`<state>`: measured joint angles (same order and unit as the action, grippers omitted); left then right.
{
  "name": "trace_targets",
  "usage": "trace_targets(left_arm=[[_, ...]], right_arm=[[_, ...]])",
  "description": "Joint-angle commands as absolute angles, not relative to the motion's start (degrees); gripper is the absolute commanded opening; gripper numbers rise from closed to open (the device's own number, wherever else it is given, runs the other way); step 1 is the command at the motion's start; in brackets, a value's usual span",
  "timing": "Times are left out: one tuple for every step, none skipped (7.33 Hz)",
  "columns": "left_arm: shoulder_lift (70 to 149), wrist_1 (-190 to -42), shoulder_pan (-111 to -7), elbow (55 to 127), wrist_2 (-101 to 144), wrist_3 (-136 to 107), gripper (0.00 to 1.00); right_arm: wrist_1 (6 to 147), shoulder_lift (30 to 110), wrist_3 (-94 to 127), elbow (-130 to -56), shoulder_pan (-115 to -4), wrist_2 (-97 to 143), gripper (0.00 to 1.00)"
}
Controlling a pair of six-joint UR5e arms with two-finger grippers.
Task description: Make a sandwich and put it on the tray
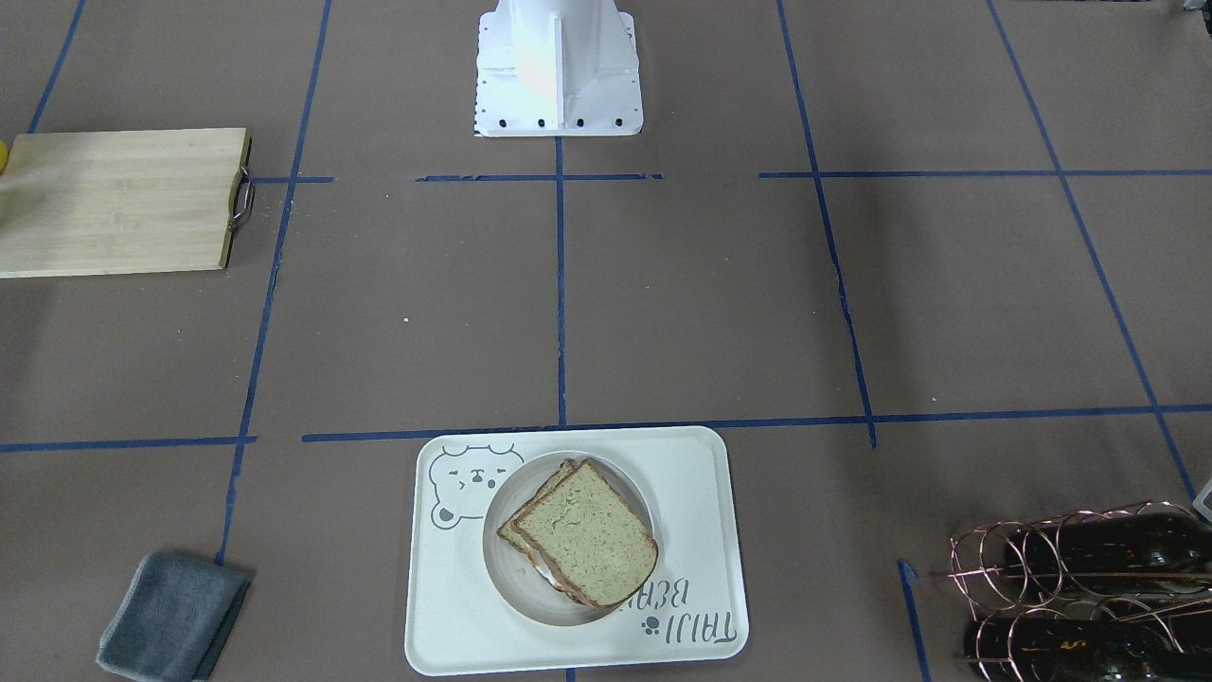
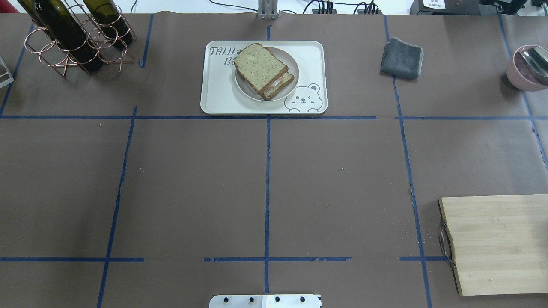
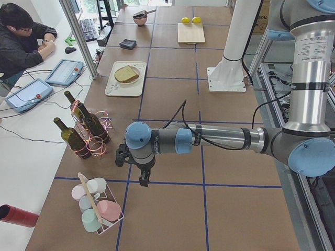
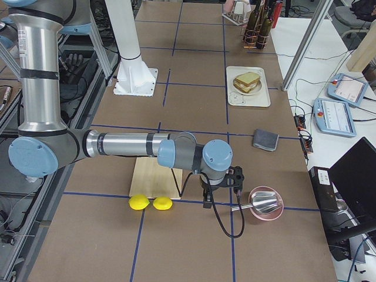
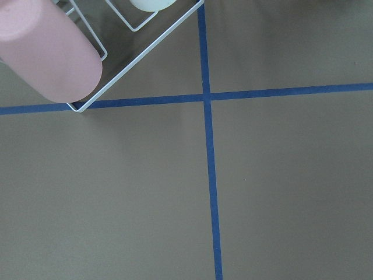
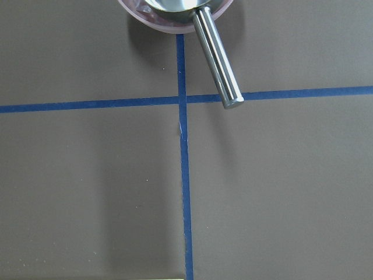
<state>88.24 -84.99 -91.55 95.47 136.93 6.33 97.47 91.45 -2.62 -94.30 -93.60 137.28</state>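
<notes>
The sandwich (image 1: 585, 532), two greenish-tan bread slices with white egg showing between them, lies on a small round white dish (image 1: 507, 568) on the cream tray (image 1: 701, 493) with the bear drawing. It also shows in the overhead view (image 2: 262, 68), at the table's far middle. My left gripper (image 3: 142, 178) hangs over bare table near a rack of cups, far from the tray. My right gripper (image 4: 207, 201) hangs next to a pink bowl, also far from the tray. Both show only in the side views, so I cannot tell whether they are open or shut.
A wooden cutting board (image 2: 496, 244) lies near right, with two lemons (image 4: 150, 202) beside it. A grey cloth (image 2: 402, 57) and a pink bowl with a metal ladle (image 2: 528, 68) lie far right. A copper wine rack (image 2: 72, 38) stands far left. The cup rack (image 3: 97, 204) sits beyond it.
</notes>
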Motion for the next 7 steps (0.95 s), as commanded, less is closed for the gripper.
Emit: trace_targets(left_arm=[[88.2, -85.0, -91.6, 95.5, 136.8, 6.3, 1.00], [88.2, -85.0, -91.6, 95.5, 136.8, 6.3, 1.00], [88.2, -85.0, -91.6, 95.6, 136.8, 6.3, 1.00], [88.2, -85.0, -91.5, 95.5, 136.8, 6.3, 1.00], [88.2, -85.0, -91.5, 95.4, 136.9, 6.3, 1.00], [88.2, -85.0, -91.5, 95.4, 136.9, 6.4, 1.00], [88.3, -85.0, -91.5, 95.4, 136.9, 6.3, 1.00]], right_arm=[[97.5, 91.5, -2.5, -94.3, -93.6, 137.3, 1.00], [97.5, 91.4, -2.5, -94.4, -93.6, 137.3, 1.00], [97.5, 91.4, -2.5, -94.5, -93.6, 137.3, 1.00], [97.5, 91.2, -2.5, -94.5, -93.6, 137.3, 1.00], [97.4, 91.1, -2.5, -94.4, -93.6, 137.2, 1.00], [97.4, 91.0, -2.4, -94.4, -93.6, 137.2, 1.00], [97.4, 91.0, -2.3, -94.4, -93.6, 137.2, 1.00]])
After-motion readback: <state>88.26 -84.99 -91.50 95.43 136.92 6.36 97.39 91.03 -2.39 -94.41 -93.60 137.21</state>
